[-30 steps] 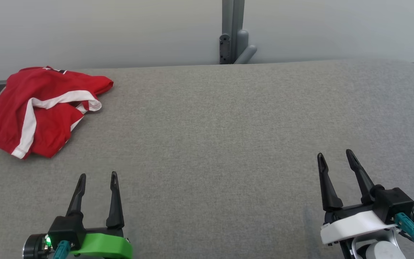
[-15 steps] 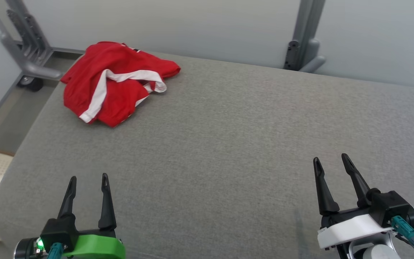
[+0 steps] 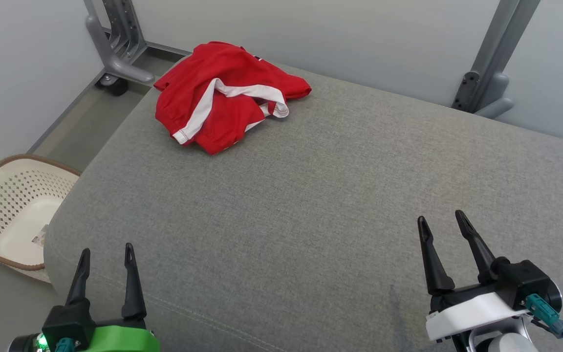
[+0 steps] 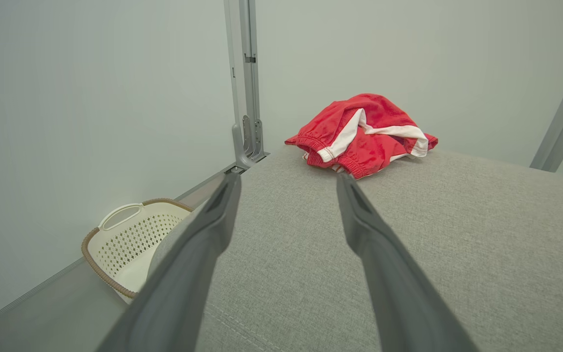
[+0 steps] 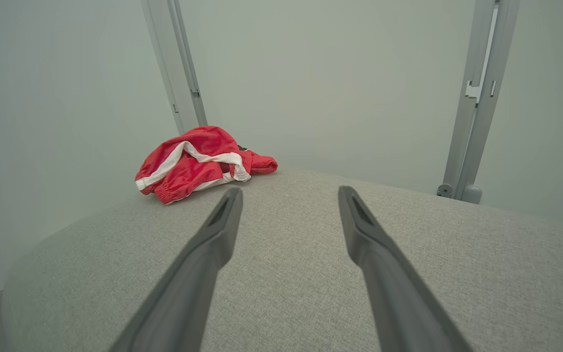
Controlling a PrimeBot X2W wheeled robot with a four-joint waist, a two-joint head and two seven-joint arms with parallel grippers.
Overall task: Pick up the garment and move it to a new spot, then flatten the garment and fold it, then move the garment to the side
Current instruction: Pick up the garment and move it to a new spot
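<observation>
The garment (image 3: 223,100) is a crumpled red piece with white stripes, heaped at the far left corner of the grey padded surface (image 3: 320,205). It also lies ahead in the left wrist view (image 4: 362,134) and far off to the left in the right wrist view (image 5: 198,164). My left gripper (image 3: 106,250) hovers open over the near left edge of the surface, well short of the garment. At the near right my right gripper (image 3: 442,219) is open too, with nothing between its fingers.
A cream perforated laundry basket (image 3: 12,210) stands on the floor left of the surface, also in the left wrist view (image 4: 130,239). Grey metal posts (image 3: 494,58) and a wheeled frame foot (image 3: 115,63) stand against the pale wall behind.
The head camera has swung to the left, bringing the basket and floor into view. The garment lies as before, and both grippers stay open.
</observation>
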